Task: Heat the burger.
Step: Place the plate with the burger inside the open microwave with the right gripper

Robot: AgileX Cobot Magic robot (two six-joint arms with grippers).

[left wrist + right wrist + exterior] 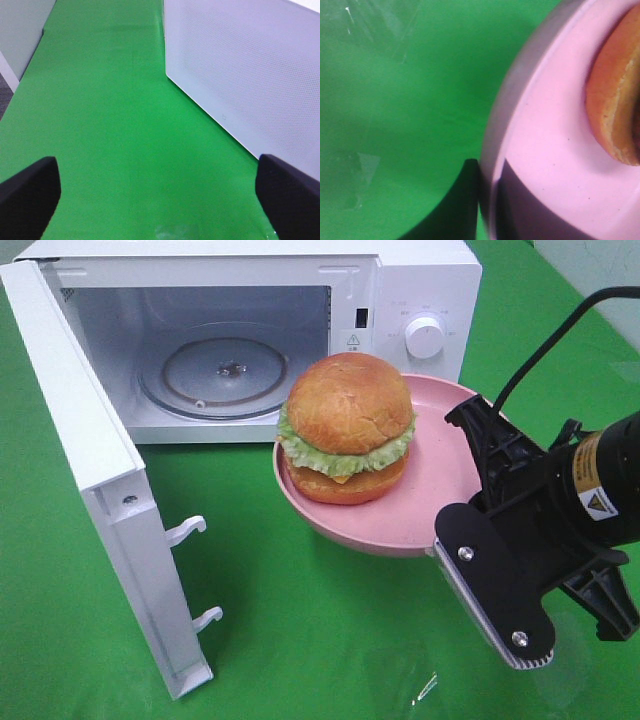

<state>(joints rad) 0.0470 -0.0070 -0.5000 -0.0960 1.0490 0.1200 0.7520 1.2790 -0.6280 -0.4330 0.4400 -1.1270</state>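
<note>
Right jaws pinch the smooth pink plate [440, 480] (glossy round burger [348, 425] aboard)

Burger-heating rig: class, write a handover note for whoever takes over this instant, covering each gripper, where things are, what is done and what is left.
Left gripper: jaws wide open, empty, over the green cloth beside the microwave door.
Right gripper: jaws shut on the rim of the pink plate.
Burger sits on that plate, in front of the open microwave; its turntable is bare.
Done: door open, plate gripped.
Left: slide the plate in, release, close the door, probably turn the dial.
</note>
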